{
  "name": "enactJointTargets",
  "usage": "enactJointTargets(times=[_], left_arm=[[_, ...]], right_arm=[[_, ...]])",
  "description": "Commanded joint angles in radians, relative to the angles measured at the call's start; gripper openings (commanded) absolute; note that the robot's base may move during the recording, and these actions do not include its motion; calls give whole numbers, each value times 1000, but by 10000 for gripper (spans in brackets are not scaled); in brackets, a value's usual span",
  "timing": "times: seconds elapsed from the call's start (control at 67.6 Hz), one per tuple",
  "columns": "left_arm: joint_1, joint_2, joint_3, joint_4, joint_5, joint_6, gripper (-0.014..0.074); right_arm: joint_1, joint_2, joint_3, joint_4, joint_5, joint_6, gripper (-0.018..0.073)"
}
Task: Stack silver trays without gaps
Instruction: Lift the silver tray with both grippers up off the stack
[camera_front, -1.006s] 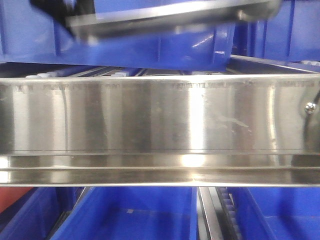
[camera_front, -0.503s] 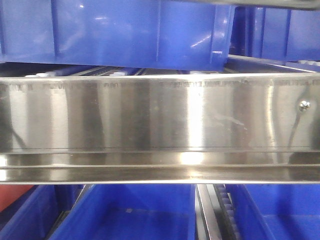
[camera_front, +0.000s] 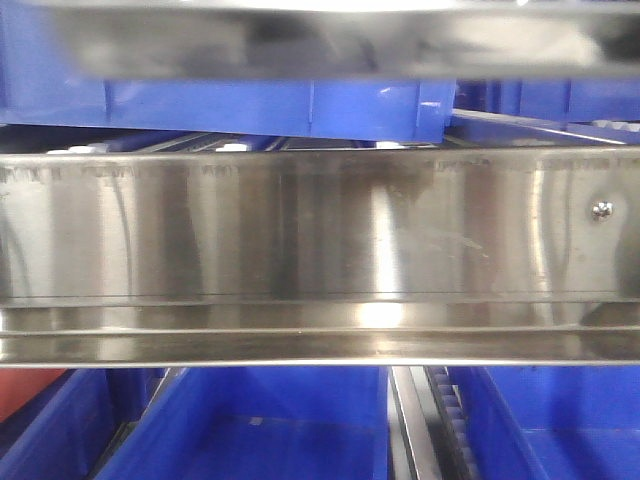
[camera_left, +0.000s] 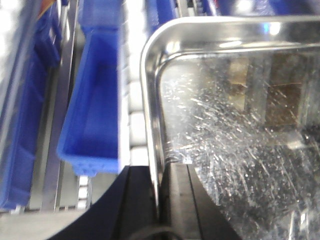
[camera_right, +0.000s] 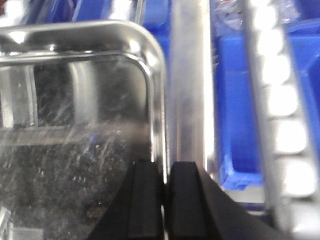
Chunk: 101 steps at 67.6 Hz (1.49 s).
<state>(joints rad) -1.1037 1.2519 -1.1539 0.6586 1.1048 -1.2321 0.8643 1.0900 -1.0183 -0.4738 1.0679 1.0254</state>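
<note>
Left wrist-mounted: one silver tray (camera_left: 240, 125), two pincers (camera_left: 159, 175) (camera_right: 164, 175) clamping its rim.

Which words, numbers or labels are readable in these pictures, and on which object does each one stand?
None can be read.
The steel rail carries a faint row of marks along its upper edge, too blurred to read.
The silver tray and blue bins show no text.

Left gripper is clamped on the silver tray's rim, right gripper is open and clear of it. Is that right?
No. The right gripper is not open: the right wrist view shows it shut on the silver tray's opposite rim. The left gripper is clamped on the rim, as you said.
</note>
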Motion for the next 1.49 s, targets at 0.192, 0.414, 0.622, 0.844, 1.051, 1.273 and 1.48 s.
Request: enactJointTargets(times=[0.192,0.414,0.622,0.844,1.051,1.273,1.48], left_arm=[[-12,-28,25,-17,-69,-9,-10],[-12,-28,25,-17,-73,-9,-10],[-12,-28,25,-17,-73,-9,-10],[-12,-28,25,-17,-73,-9,-10],[-12,-28,25,-17,-73,-9,-10],[-12,-28,25,28,-75,-9,-10],[-12,-28,25,161,-75,-9,-10]], right_arm=[[74,-9,19,-86,-7,76,-15],[74,-9,19,-86,-25,76,-15],[74,-7,19,-86,-25,76,-15],[74,-7,19,-86,-27,76,-15],[74,-7,19,-86,-27,76,-15],[74,-7,19,-86,-31,76,-15],[74,-7,19,-86,-32,76,-15]])
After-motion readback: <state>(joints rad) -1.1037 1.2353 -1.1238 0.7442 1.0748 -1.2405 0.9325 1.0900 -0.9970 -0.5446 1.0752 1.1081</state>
